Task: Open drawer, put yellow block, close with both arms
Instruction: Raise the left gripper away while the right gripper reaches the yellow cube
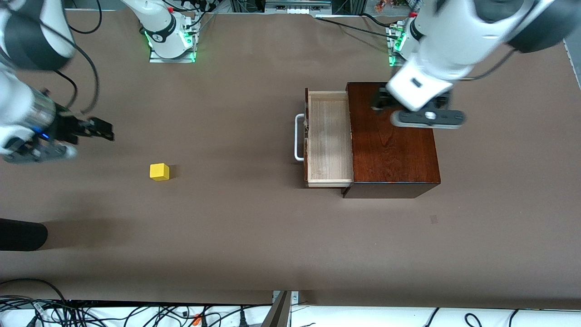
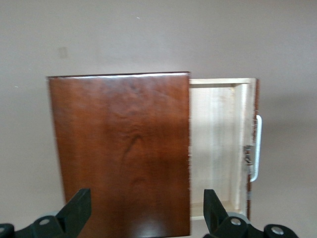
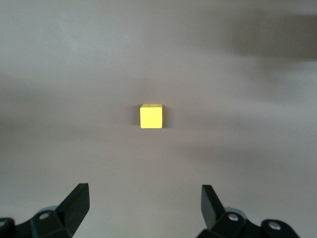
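Note:
The drawer (image 1: 329,138) stands pulled out of the dark mahogany box (image 1: 392,141). Its pale wood tray (image 2: 218,148) holds nothing, and its white handle (image 1: 298,136) points toward the right arm's end of the table. My left gripper (image 1: 379,102) hovers open over the box top (image 2: 119,148), its fingers (image 2: 79,208) spread wide with nothing between them. The yellow block (image 1: 159,172) sits alone on the brown table. My right gripper (image 1: 102,129) hangs open over the table near the block (image 3: 151,116), apart from it, with nothing held.
A black rounded object (image 1: 20,234) pokes in at the right arm's end, nearer the front camera. Cables (image 1: 136,313) run along the table's near edge. The arm bases (image 1: 170,43) glow green along the robots' edge of the table.

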